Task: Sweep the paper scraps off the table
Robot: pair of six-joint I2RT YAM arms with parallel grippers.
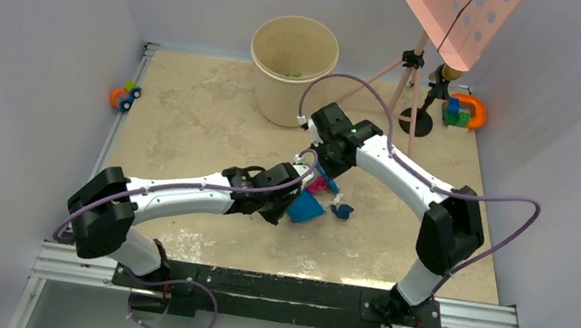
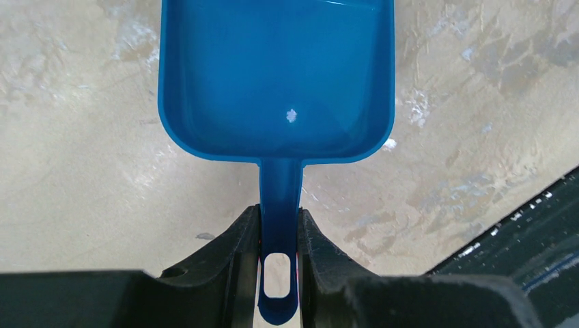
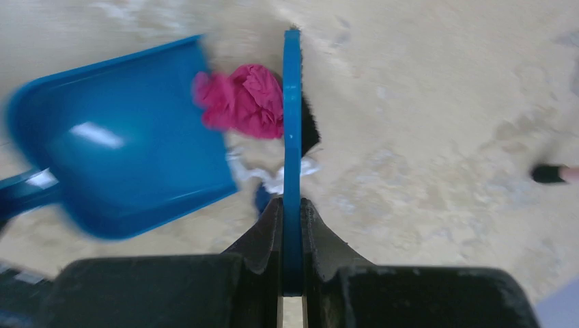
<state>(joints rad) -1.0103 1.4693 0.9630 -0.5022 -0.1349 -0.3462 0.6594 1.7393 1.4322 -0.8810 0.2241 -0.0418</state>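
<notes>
From above, the two arms meet near the middle of the table (image 1: 191, 116). The left gripper (image 1: 288, 202) carries a blue dustpan (image 1: 307, 207), and the right gripper (image 1: 323, 167) hangs just beyond it. A pink scrap (image 1: 320, 185) lies between them, and a dark blue scrap (image 1: 341, 211) lies just beside the pan, toward the right edge. A bucket (image 1: 292, 70) stands at the far edge.

The left wrist view shows the left gripper (image 2: 278, 225) clamped on the dustpan (image 2: 276, 75) handle. The pan is nearly empty apart from a tiny white speck.

In the right wrist view, the right gripper (image 3: 292, 212) is closed on a brush (image 3: 292, 137) seen edge-on. The pink scrap (image 3: 242, 99) sits pressed between the brush and the lip of the dustpan (image 3: 123, 157). A white scrap (image 3: 273, 179) lies on the table just short of the lip.

The sweeping step looks to be under way. The next move probably calls for drawing the brush toward the pan while the pan stays flat and steady
</notes>
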